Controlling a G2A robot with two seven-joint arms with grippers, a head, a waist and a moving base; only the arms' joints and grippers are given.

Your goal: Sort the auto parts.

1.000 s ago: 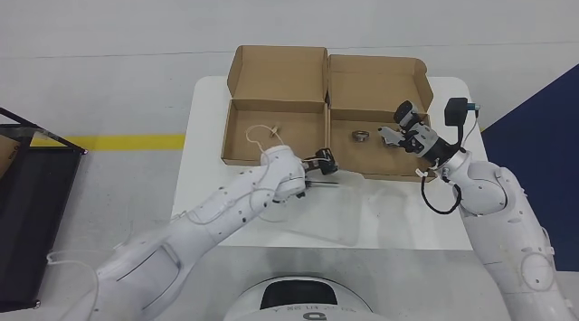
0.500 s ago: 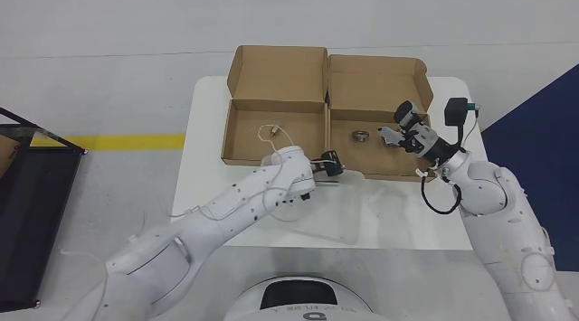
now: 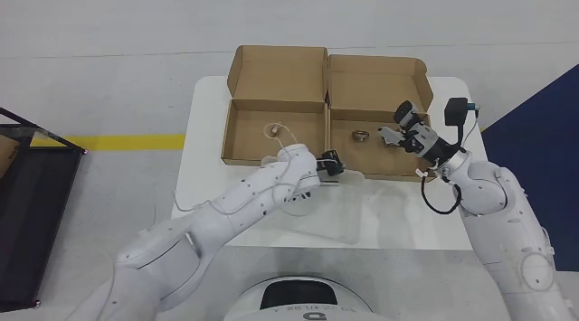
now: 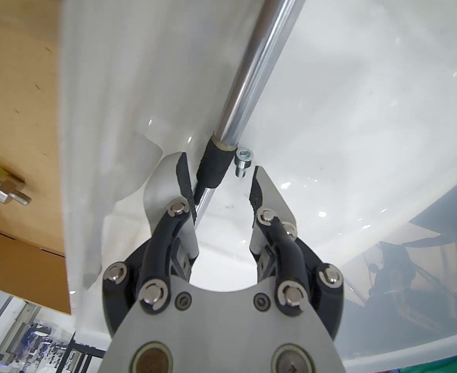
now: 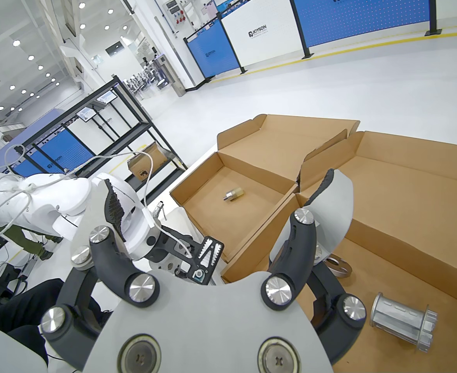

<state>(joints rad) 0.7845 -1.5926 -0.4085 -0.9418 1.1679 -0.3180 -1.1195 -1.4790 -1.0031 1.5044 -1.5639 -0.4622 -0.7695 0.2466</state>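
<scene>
On table [image 3: 204, 122], left box [image 3: 244, 140] beside right box [image 3: 380, 154]; fitting [image 3: 270, 128] in left, ring [image 3: 359, 136] in right; bolt [image 4: 243, 159] just beside rod [image 4: 251, 60].

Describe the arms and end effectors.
Glossy white shells cover the left arm and right arm. The left end effector and right end effector match: silver plate, black links, silver pins, pale fingers, black ribbed pads. Cables: white cable on the left, black cable at the right wrist.

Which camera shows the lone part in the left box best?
The left wrist view: the part is close enough to show its hex body and threaded stud, though its pale end is cut off. The right wrist view shows the part whole but small; in the top view the part is just a pale speck.
</scene>
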